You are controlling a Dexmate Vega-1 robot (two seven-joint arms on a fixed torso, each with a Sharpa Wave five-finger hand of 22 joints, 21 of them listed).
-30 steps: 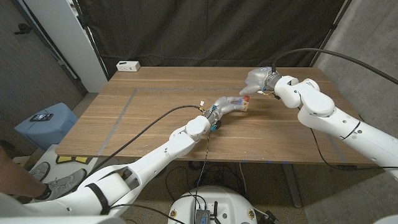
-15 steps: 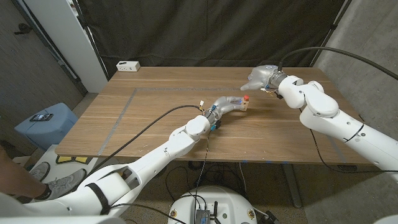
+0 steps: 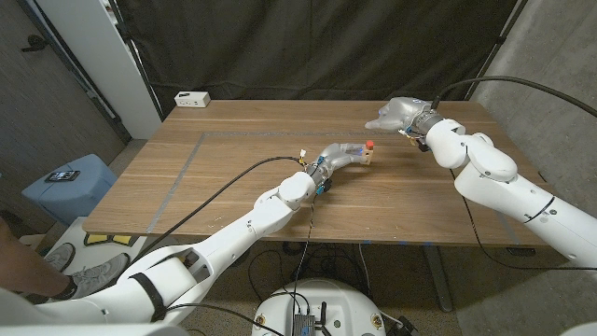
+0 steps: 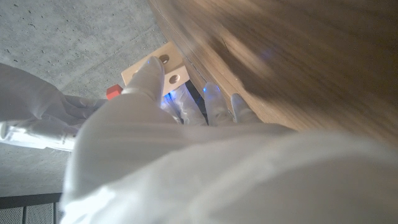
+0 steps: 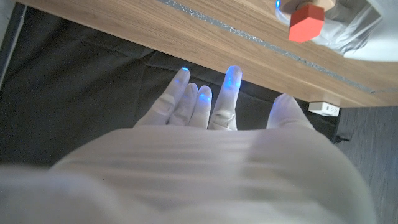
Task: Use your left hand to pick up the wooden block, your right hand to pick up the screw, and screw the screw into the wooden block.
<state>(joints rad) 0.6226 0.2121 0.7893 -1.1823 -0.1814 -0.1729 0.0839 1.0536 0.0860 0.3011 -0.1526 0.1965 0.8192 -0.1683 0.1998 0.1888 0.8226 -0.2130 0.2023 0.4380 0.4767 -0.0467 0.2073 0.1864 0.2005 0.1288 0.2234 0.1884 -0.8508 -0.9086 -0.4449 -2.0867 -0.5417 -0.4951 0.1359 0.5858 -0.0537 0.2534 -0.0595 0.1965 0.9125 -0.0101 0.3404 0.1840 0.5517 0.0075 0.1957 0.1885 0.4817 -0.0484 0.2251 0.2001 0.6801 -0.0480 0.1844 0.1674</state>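
Block [image 3: 367,158] sits mid-table, gripped by left hand [image 3: 343,156], red-headed screw [image 3: 369,146] standing upright in its top. Right hand [image 3: 395,114], fingers spread and empty, hovers at about 1 o'clock from screw, apart, nearer hand for turning.

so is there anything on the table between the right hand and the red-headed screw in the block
Nothing visible does. The screw stands in the wooden block held by the left hand, and the right hand hovers empty, fingers apart, up and to the right of it, with only bare table between them.
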